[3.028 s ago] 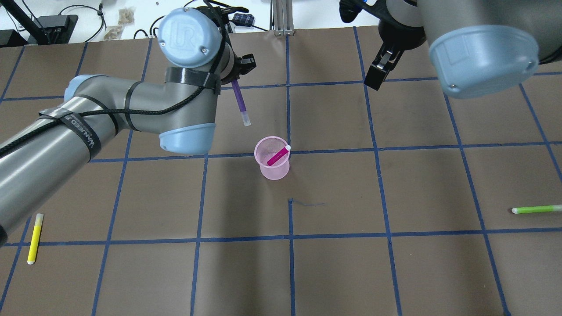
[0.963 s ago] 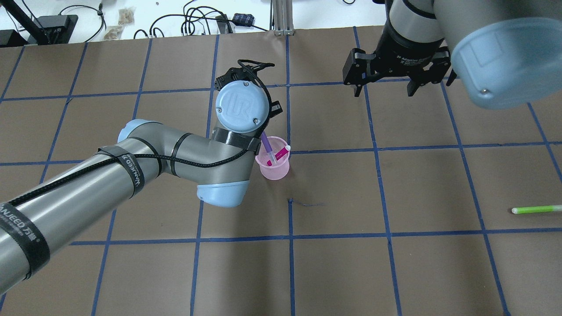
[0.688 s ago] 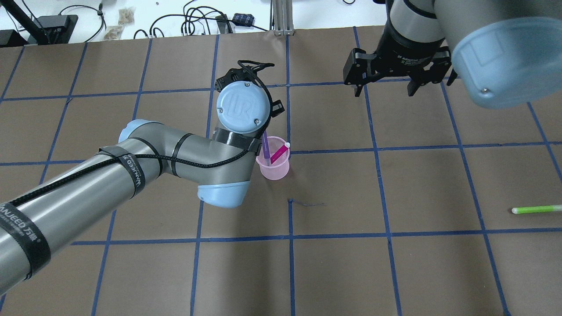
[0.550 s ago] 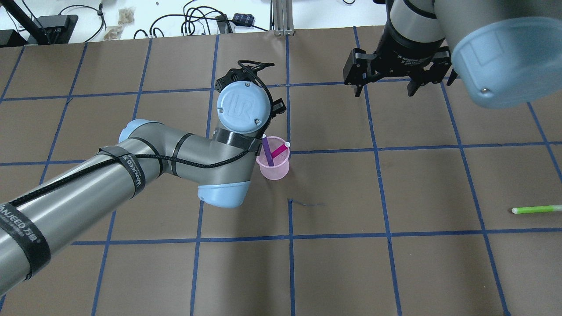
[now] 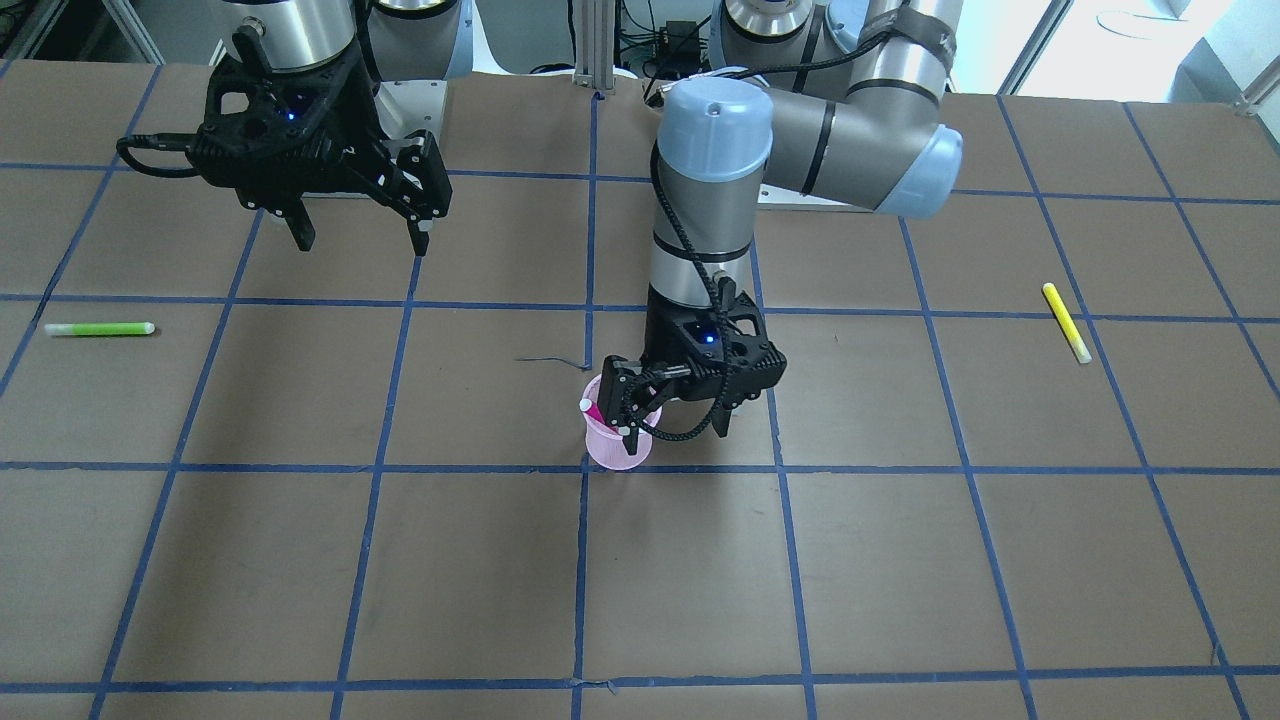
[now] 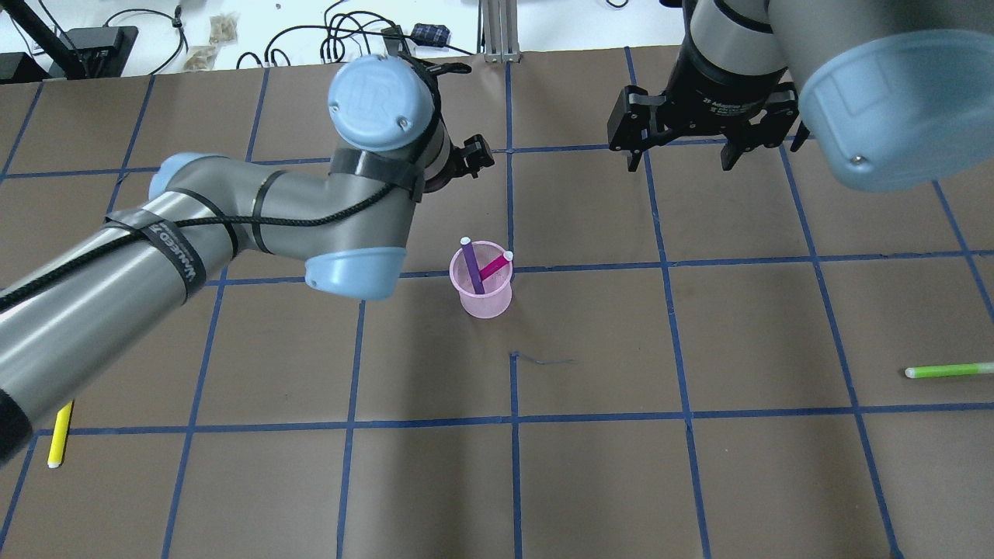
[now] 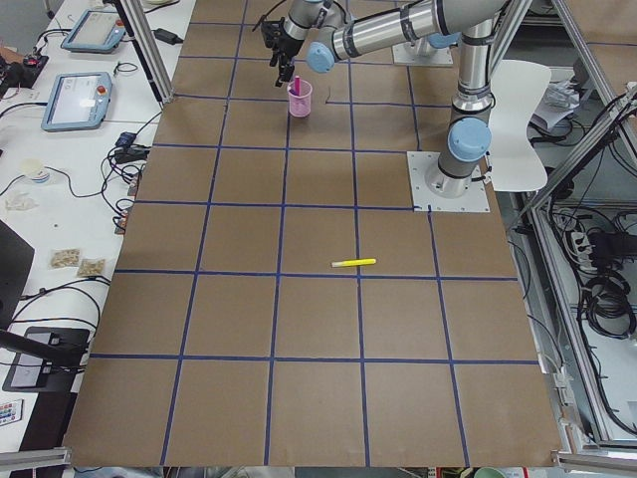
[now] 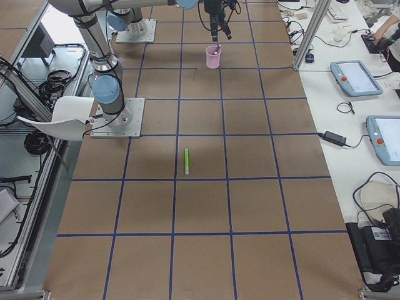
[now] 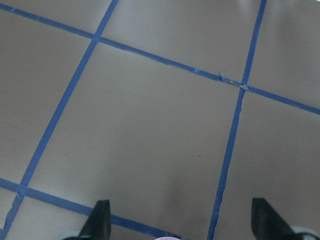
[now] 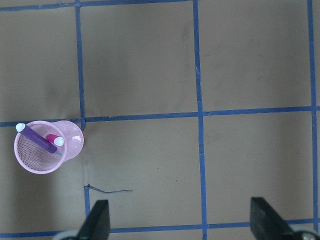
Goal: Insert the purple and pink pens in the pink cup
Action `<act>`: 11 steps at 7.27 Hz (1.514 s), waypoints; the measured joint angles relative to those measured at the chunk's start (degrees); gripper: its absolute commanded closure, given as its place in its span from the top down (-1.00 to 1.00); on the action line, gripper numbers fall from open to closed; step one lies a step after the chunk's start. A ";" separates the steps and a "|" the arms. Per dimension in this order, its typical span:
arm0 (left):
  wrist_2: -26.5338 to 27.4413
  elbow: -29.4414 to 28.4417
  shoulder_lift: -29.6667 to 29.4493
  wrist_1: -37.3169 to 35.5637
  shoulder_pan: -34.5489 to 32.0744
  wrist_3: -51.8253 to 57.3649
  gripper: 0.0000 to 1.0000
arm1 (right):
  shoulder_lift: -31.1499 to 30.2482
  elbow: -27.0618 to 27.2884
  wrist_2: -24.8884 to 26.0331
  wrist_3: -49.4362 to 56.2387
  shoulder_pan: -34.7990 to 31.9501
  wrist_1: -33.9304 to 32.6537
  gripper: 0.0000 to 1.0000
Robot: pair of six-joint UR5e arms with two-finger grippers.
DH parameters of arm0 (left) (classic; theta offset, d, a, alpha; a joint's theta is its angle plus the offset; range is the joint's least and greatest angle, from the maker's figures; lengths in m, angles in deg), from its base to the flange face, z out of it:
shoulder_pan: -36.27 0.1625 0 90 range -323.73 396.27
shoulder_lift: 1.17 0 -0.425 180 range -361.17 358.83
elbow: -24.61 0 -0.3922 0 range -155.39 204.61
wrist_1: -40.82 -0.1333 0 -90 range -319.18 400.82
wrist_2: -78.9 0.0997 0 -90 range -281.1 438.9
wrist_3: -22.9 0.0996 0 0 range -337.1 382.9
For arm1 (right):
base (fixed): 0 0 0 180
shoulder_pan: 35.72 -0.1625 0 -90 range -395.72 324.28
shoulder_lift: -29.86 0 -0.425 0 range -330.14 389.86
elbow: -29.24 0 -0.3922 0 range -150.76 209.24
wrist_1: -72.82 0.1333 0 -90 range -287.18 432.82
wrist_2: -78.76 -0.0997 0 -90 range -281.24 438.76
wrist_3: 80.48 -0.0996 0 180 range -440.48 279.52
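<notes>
Pink cup (image 6: 485, 304) upright near the middle of the brown table (image 6: 699, 481), just beside a crossing of blue tape lines (image 6: 590, 266). Inside it, purple pen (image 6: 471, 270) and pink pen (image 6: 491, 269), both leaning, white ends up and poking above the rim, crossed low in the cup. In the overhead view, purple pen tilted toward the upper left of the rim, pink pen toward the upper right. Both pens free, touched by neither claw. Left gripper (image 5: 672, 430) hanging above the table near the cup, clear of cup and pens in the overhead view, though overlapping the cup in the front view. Fingers (image 9: 98, 220) spread wide apart, nothing between them but bare table and tape in the left wrist view, plus a sliver of pink at the bottom edge. Right gripper (image 6: 682, 163) held high and well apart from the cup, on the robot's right side, pointing down. Fingers (image 10: 97, 220) likewise wide apart and empty, with the cup and both pens off to the left in the right wrist view. Thin dark thread (image 6: 543, 360) flat on the table near the cup, on the robot's side of it. Yellow pen (image 5: 1066, 322) lying flat far out on the robot's left, well apart from everything else. Green pen (image 6: 947, 370) lying flat far out on the robot's right, well in from the table's edge.
</notes>
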 measured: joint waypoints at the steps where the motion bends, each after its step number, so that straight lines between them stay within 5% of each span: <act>1: -2.92 -3.83 0.69 7.68 2.64 6.73 1.00 | -0.02 0.00 -0.02 -0.01 -0.01 0.00 1.00; 5: -3.07 -8.62 6.50 29.05 14.00 33.01 1.00 | 0.36 -0.55 -0.05 -0.17 0.47 -0.27 1.00; 11: -2.57 -7.82 15.39 44.56 18.14 35.09 1.00 | 0.13 -0.67 -1.43 -0.49 3.25 0.46 1.00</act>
